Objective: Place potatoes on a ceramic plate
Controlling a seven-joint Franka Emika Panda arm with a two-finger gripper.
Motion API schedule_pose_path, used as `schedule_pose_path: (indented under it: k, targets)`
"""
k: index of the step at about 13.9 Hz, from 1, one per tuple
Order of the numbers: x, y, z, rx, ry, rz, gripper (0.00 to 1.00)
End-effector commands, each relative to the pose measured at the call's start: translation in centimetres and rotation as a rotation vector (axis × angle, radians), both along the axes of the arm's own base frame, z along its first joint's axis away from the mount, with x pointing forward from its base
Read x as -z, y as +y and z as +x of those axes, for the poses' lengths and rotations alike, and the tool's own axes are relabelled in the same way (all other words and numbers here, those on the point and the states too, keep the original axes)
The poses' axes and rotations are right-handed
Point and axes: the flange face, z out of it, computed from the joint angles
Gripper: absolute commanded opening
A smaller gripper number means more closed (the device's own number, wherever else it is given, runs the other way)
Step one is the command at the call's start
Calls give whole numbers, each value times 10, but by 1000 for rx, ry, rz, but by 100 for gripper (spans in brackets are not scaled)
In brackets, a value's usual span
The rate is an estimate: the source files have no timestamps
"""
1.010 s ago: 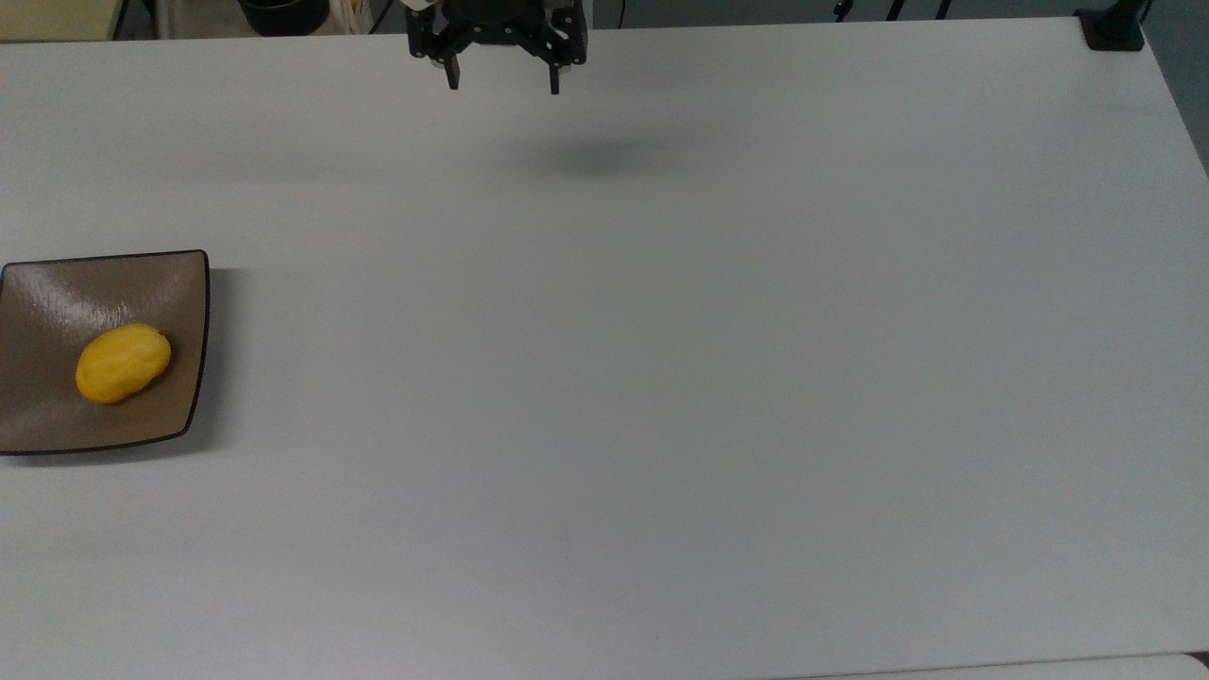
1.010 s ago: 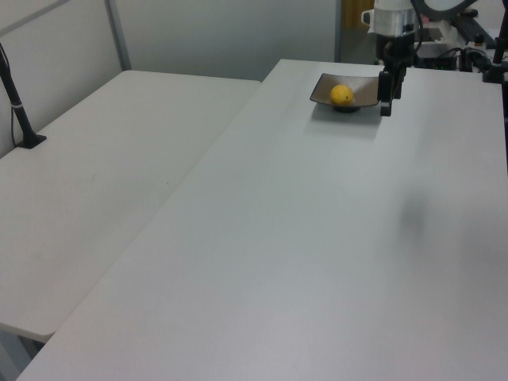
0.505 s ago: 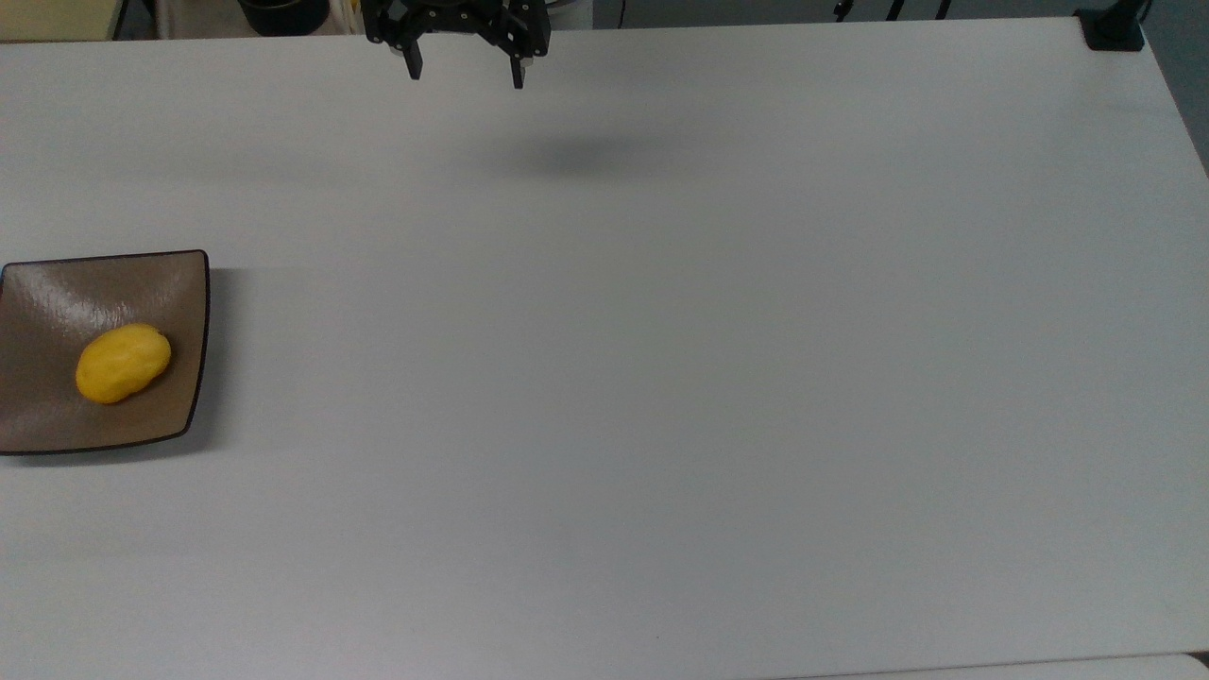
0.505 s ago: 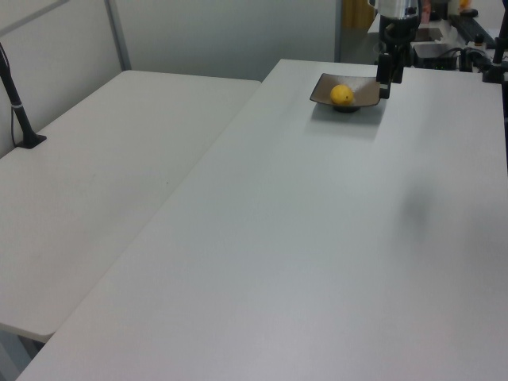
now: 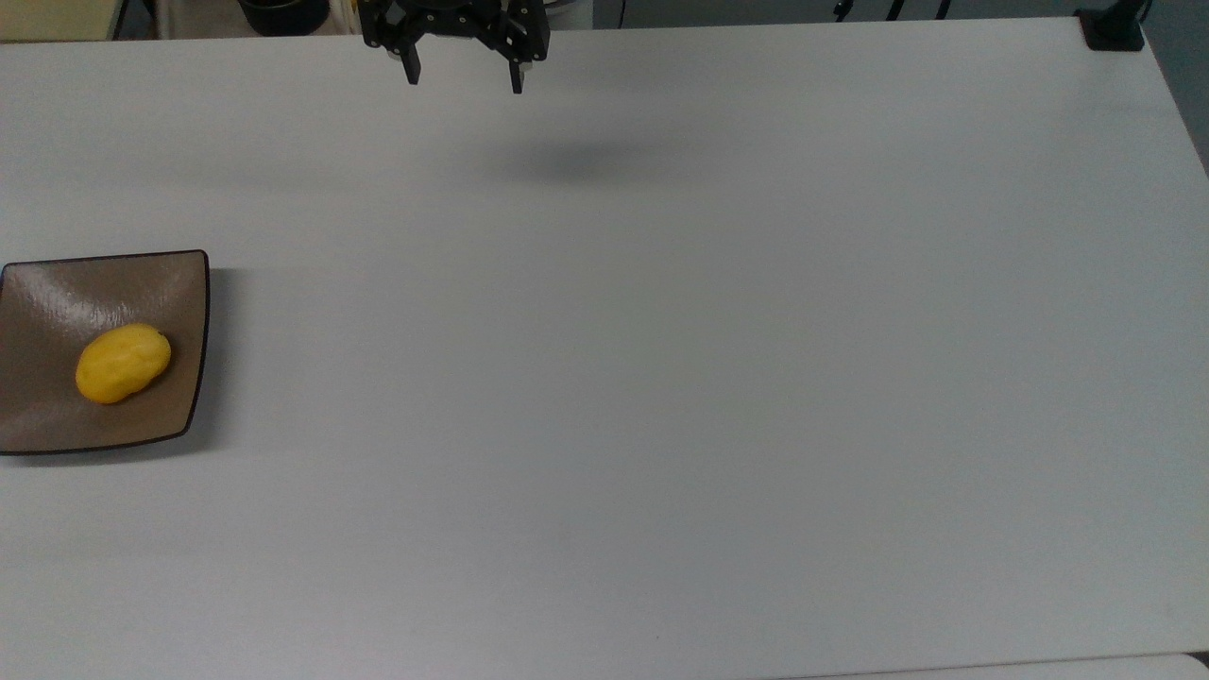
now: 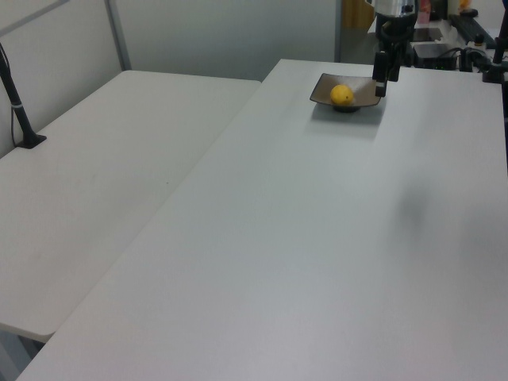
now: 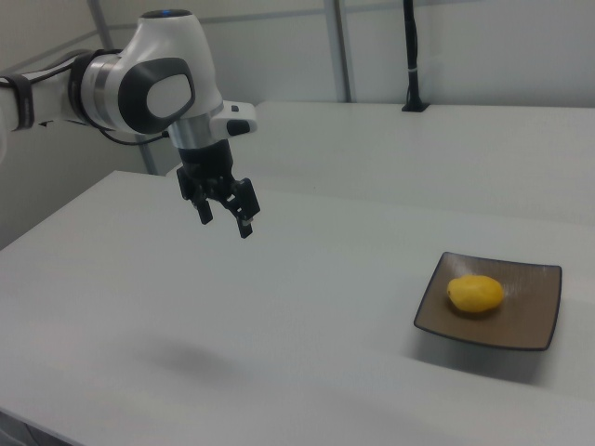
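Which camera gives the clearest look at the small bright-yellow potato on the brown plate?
The top view: the small bright-yellow oval potato lies unobstructed in the glossy brown square ceramic plate, its bumpy outline plain. The right view shows it smaller and side-on; the left view shows a tiny yellow dot far off.

In the top view, the ceramic plate [image 5: 142, 279] is cut off by the top view's left edge, so its far-left corners are out of frame. The claw [image 5: 463, 77] sits at the top edge there, with everything above its fingers cropped away. In the left view, the claw [image 6: 380, 77] overlaps the plate's right corner, hiding that part of the rim.
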Motion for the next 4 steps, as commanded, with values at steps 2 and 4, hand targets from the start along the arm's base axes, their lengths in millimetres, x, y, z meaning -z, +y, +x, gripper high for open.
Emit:
schedule_pose_path:
  k: [2,4]
  targets:
    - [1,1,3,9,5,18,100]
    - [7,2,6,8,16,18,100]
